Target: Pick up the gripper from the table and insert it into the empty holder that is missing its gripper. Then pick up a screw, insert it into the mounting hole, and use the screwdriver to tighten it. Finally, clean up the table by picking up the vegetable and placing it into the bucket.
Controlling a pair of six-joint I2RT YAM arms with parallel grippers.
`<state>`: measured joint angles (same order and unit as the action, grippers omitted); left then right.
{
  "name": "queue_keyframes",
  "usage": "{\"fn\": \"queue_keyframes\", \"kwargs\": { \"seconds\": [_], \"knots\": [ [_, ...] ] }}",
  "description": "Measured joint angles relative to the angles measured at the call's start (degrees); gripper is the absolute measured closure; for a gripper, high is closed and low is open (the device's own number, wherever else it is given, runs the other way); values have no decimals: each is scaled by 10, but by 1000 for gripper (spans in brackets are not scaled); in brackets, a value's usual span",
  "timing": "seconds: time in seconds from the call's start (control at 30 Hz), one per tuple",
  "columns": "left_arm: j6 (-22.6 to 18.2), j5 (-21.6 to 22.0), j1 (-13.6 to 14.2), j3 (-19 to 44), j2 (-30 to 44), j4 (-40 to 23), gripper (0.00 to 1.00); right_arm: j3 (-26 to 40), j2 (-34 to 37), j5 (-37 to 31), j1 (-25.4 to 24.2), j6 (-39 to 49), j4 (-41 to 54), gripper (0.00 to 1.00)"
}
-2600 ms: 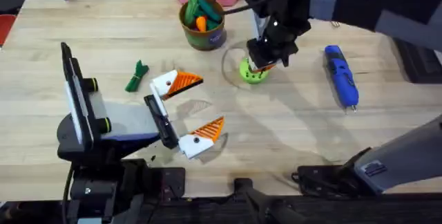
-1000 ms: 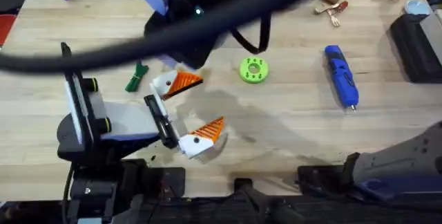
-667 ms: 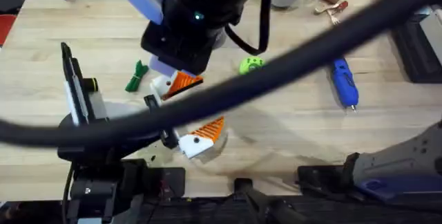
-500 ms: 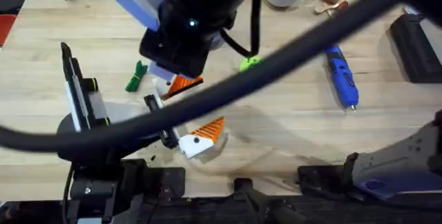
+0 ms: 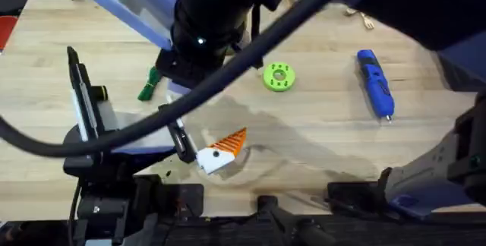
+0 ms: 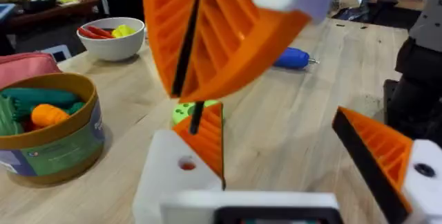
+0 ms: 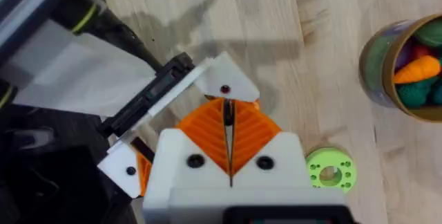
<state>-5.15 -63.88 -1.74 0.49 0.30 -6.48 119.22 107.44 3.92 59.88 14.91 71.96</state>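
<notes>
My left gripper (image 6: 290, 162) lies open on the table, each white holder (image 6: 166, 175) carrying an orange gripper fingertip (image 6: 210, 137). My right gripper (image 7: 228, 131) hangs just above the farther holder, its orange pads (image 6: 221, 37) shut on a thin dark screw (image 6: 196, 117). The screw points down near the mounting hole (image 6: 186, 163). From overhead, the right arm (image 5: 205, 26) covers that holder, while the nearer holder (image 5: 216, 155) shows. The blue screwdriver (image 5: 376, 83) lies at the right. The dark green vegetable (image 5: 149, 85) lies left of the arm. The bucket (image 6: 48, 155) stands behind.
A bright green round disc (image 5: 279, 77) sits mid-table between the arm and the screwdriver. A white bowl (image 6: 110, 37) and a pink pouch (image 6: 27, 65) stand at the back. The left arm's body (image 5: 91, 124) lies along the front left.
The right arm left the green disc and swung left, coming over the left gripper's farther holder. It now covers that holder and the bucket from overhead. The left arm stayed put.
</notes>
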Motion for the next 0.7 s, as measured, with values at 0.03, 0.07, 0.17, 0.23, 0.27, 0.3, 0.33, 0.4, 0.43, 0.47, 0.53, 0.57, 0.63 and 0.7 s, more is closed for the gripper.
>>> {"fn": "queue_keyframes", "kwargs": {
  "seconds": [0.03,0.07,0.17,0.23,0.27,0.3,0.33,0.4,0.43,0.47,0.53,0.57,0.63,0.7],
  "knots": [
    [0,0,0,0,0,0,15,0,0,0,0,1,0,996],
    [0,0,0,0,0,0,15,0,0,0,0,1,0,996],
    [0,0,0,0,0,0,15,0,2,0,0,2,-1,996],
    [0,0,0,0,0,0,15,0,3,0,0,2,-1,996],
    [0,0,0,0,0,0,15,0,4,0,0,2,-1,996],
    [0,0,0,0,0,0,15,0,6,0,0,2,-1,996],
    [0,0,0,0,0,0,15,0,6,0,0,2,-1,996],
    [0,0,0,0,0,0,15,0,10,0,0,2,-2,996],
    [0,0,0,0,0,0,15,0,12,0,0,2,-2,996],
    [0,0,0,0,0,0,15,0,14,0,0,2,-2,996],
    [0,0,0,0,0,0,16,0,17,0,0,2,-2,996],
    [0,0,0,0,0,0,15,0,19,0,0,2,-2,996],
    [2,0,0,0,0,0,15,0,21,0,0,2,-2,996],
    [2,0,0,0,0,0,16,0,21,0,0,2,-4,996]
  ]
}}
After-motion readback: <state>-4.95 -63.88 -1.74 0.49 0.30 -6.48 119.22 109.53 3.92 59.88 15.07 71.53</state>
